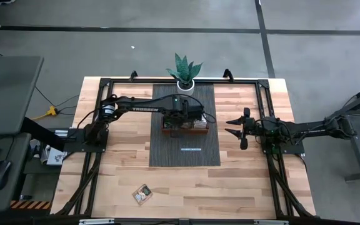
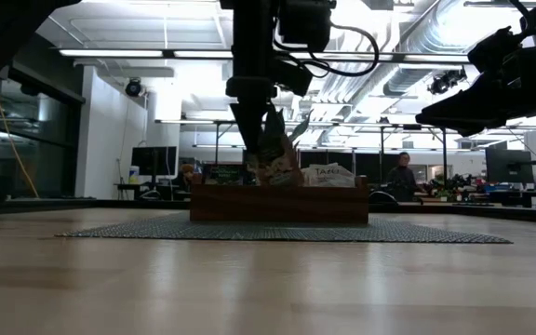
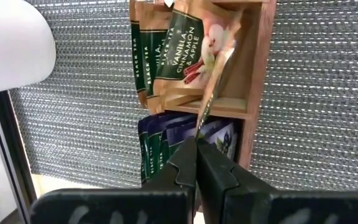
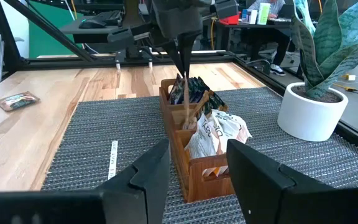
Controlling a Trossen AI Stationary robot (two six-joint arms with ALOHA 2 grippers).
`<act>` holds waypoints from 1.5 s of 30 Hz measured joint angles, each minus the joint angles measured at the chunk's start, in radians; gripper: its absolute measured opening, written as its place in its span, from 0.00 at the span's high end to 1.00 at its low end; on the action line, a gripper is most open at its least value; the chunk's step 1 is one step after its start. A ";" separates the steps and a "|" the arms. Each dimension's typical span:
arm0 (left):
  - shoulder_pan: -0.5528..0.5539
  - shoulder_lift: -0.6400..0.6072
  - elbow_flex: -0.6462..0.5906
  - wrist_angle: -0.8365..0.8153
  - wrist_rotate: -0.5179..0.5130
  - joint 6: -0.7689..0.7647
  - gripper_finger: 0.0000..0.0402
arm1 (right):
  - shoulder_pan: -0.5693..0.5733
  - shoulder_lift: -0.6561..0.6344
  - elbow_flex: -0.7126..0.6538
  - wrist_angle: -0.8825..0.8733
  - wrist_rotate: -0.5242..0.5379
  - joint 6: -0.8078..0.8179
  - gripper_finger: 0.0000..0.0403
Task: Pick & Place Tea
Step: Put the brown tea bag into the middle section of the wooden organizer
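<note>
From above, my left gripper [image 1: 181,120] sits over the wooden tray [image 1: 200,130] on the mat's [image 1: 167,153] far half; my right gripper [image 1: 235,125] waits open beside the mat's right edge. One tea packet [image 1: 143,194] lies near the table's [image 1: 242,187] front edge. Through my left wrist, my fingers [image 3: 185,165] are pinched shut on a tan packet [image 3: 213,81] standing in the tray's middle compartment.

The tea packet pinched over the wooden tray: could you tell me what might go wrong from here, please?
1. The left hand grips the tea packet only by its thin edge, so it may slip or twist.
2. The packets already in the tray lean across the compartment and could block or be dragged.
3. A loose packet lies far off on the table, easily missed.
</note>
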 joint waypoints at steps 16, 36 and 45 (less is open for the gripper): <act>0.006 0.000 0.000 -0.042 0.000 -0.018 1.00 | 0.000 0.000 0.000 0.000 0.000 0.000 0.61; 0.005 0.000 0.000 -0.018 0.043 -0.003 1.00 | 0.000 0.000 0.000 0.000 0.000 0.000 0.60; 0.005 0.000 0.000 -0.018 0.053 0.003 1.00 | 0.000 0.000 0.000 0.000 0.000 0.000 0.61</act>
